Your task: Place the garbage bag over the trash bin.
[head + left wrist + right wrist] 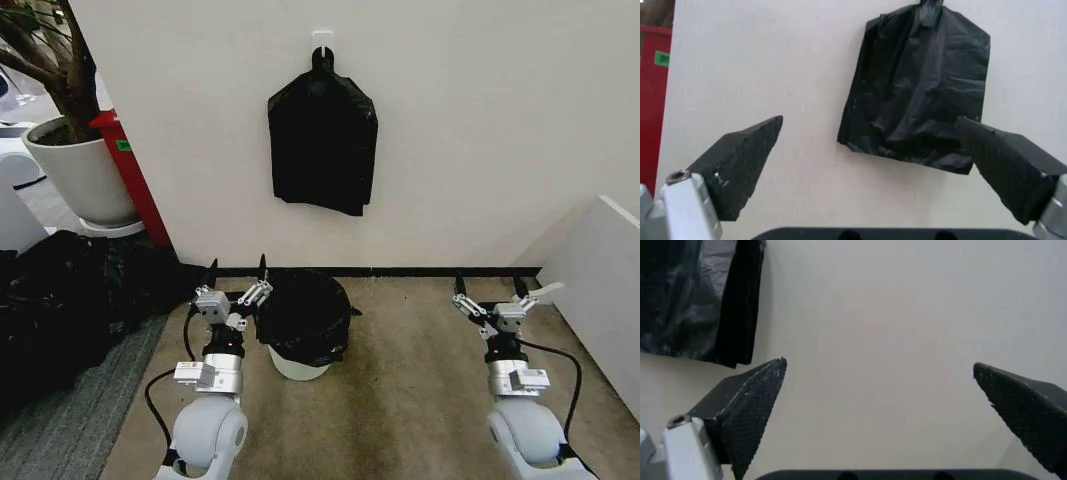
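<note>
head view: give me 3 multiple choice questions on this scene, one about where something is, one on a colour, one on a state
1. Where is the flat bundle of bags?
A. hung on the wall
B. inside the plant pot
C. in the right gripper

2. What colour is the trash bin below the garbage bag?
A. red
B. cream-white
C. blue

3. How are the left gripper and right gripper?
A. both shut on the bag
B. one open, one shut
C. both open, holding nothing

Answers:
1 A, it hangs from a hook above the bin.
2 B, its pale base shows under the black plastic.
3 C, both wrist views show spread fingers with nothing held between them.
</note>
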### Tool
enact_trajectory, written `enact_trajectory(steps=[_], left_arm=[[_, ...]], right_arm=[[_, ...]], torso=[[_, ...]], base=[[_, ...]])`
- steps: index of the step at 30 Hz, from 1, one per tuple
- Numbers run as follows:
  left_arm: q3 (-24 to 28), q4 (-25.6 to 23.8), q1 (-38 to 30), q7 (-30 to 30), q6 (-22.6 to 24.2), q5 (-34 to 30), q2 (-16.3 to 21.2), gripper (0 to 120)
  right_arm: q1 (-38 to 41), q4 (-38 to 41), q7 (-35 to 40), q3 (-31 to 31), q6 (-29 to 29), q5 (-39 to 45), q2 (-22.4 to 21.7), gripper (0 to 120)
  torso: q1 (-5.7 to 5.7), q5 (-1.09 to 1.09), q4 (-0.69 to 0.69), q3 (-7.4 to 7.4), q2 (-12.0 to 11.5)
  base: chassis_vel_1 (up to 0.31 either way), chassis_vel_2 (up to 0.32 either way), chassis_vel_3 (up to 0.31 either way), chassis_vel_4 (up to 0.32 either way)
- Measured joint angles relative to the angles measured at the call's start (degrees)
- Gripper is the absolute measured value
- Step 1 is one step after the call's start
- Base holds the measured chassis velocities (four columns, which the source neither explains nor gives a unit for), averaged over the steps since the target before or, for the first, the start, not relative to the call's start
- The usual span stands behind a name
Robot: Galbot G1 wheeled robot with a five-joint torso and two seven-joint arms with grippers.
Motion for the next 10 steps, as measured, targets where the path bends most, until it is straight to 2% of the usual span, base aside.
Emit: enact_trajectory(steps=[10], left_arm=[[0.0, 0.1, -0.1, -0.1, 0.2, -0.3, 0.1, 100]], right_arm=[[0.2, 0.0, 0.0, -0.4, 0.1, -0.2, 0.0, 100]], torso=[[0.00, -0.01, -0.01, 0.00, 0.0]], base=[[0.000, 0.000, 0.000, 0.000]])
